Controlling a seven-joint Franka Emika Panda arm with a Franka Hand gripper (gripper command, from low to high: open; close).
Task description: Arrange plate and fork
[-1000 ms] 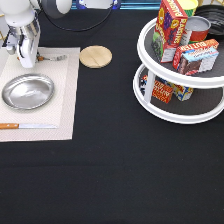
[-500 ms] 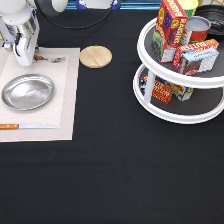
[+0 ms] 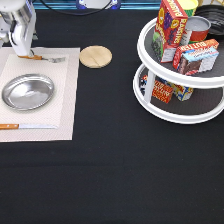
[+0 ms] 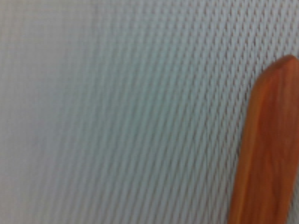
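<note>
The plate [image 3: 28,91], a round shiny metal dish, lies on the pale placemat [image 3: 62,107] at the exterior view's left. The fork [image 3: 44,58] lies flat on the mat just above the plate, with its brown handle to the left and its silver tines to the right. My gripper [image 3: 22,50] stands open right over the handle end, at the mat's top left. The wrist view shows only the rounded end of the fork's handle [image 4: 270,150] resting on the mat's weave.
A wooden-handled knife [image 3: 22,126] lies along the mat's lower edge. A tan wooden disc [image 3: 95,56] sits right of the mat. A white two-tier turntable [image 3: 150,95] with boxes and cans fills the exterior view's right.
The gripper has lifted a little over the fork's handle. The fork, plate and knife stay where they were on the mat.
</note>
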